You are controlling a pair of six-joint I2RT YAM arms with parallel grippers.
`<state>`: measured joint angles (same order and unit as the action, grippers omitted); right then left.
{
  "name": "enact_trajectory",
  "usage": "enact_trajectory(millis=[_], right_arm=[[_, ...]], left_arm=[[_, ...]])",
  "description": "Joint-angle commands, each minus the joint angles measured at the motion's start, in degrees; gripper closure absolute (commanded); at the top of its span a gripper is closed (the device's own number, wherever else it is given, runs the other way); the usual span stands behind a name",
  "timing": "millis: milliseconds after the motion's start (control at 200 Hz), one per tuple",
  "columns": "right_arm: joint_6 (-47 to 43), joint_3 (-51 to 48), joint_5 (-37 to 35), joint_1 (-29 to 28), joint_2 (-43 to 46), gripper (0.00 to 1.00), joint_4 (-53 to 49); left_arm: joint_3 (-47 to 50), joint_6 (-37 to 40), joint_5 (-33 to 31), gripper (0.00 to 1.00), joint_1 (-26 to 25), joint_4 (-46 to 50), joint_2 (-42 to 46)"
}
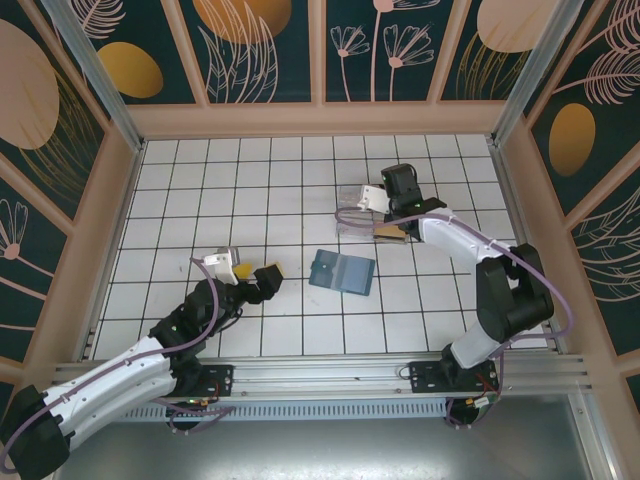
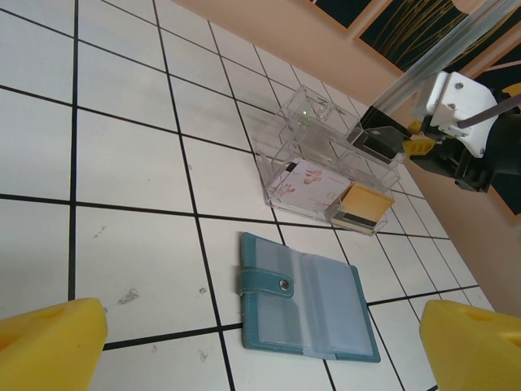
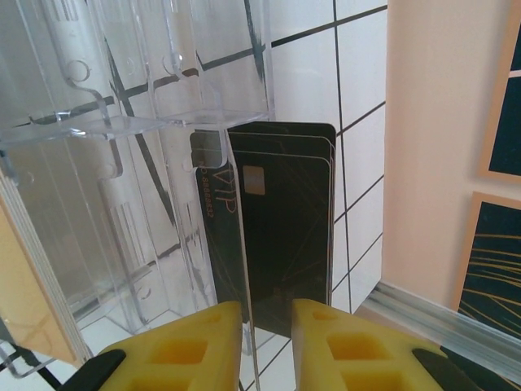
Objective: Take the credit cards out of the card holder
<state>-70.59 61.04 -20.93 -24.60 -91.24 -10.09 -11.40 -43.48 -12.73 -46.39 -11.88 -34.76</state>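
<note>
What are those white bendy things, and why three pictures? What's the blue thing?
They are two robot arms bolted to a tiled table. One picture looks down from above; the other two come from a camera on each wrist. The yellow pads are each arm's tool, for pinching. The blue thing is a card holder, lying open. The left tool is open and empty. The right tool is at a clear plastic box, black cards between its pads; I cannot tell whether it squeezes them.
</note>
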Motion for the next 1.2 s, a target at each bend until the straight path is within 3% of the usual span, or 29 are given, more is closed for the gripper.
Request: enact_trajectory(millis=[0,410,746,1036,1121,1156,1176,1196], right_arm=[[0.10,0.44,-0.95,0.43,-0.69,0.75,2.95],[0.17,1.97,-3.49,0.93,-1.01,0.67,7.36],[11.26,1.20,-1.47,0.96,5.02,0.63,7.44],[44.32,-5.55,4.41,2.03,18.79,0.38,10.14],[51.74,-11.28,5.19,2.33,24.17,0.23,14.42],[54.58,-13.66,5.27,2.47,26.42,0.13,16.21],[55.99,-15.23,5.28,2.60,27.72,0.03,17.18],[57.46,-16.63,5.36,2.71,28.77,0.01,18.08]], left_arm=[[0.59,1.32,-1.16,0.01,0.18,0.10,0.13],[0.62,1.56,-1.24,0.01,0.16,-0.18,-0.31],[0.68,1.56,-2.18,0.01,0.20,0.14,-0.65],[-0.42,-0.38,-8.74,0.01,0.16,2.64,-2.35],[-1.69,-2.23,-12.08,0.01,0.16,4.89,-3.82],[-2.20,-2.80,-13.17,0.01,0.16,5.62,-4.56],[-2.54,-3.22,-13.83,0.01,0.18,5.78,-5.03],[-2.76,-3.85,-14.69,0.01,0.21,6.14,-5.52]])
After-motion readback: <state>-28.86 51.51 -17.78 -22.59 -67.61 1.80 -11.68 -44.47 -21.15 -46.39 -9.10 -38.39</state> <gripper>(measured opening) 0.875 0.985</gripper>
